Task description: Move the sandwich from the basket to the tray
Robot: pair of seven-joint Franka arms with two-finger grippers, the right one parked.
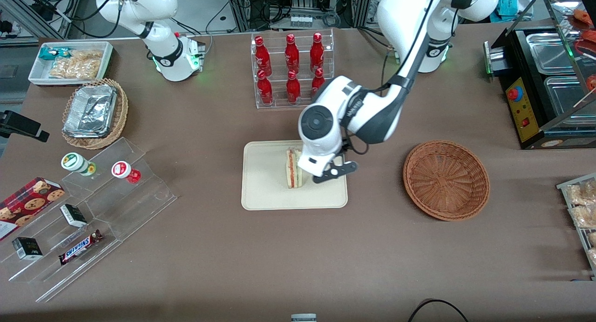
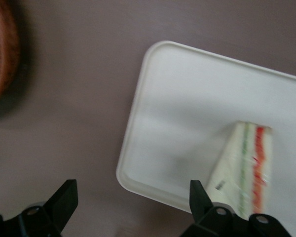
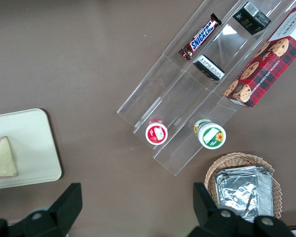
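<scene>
Sandwich (image 1: 294, 168) is sitting on the cream tray (image 1: 265, 191), standing on an edge with its red and green filling stripes showing, while the round basket (image 1: 446, 179) is lying bare toward the working arm's end of the counter (image 1: 298, 257). The gripper (image 1: 336, 170) is hovering just beside the sandwich, above the tray's edge nearest the basket, and its jaws are standing wide apart, holding nothing; in the wrist view one dark fingertip (image 2: 199, 196) is showing close against the wedge and the other is out over bare counter.

To my eye the placing is as good as done, so the step in hand is the withdrawal. It would go best as a straight lift, keeping that near finger well above the wrap, since a narrow wedge balanced on its edge looks easy to tip.

Bread is looking pale and soft under glossy clear film. Tray is smooth, matt, rounded at the corners with a low rim. Basket is reddish-brown wicker, tightly woven and shallow. Counter is a dull brown, cloth-like surface.
</scene>
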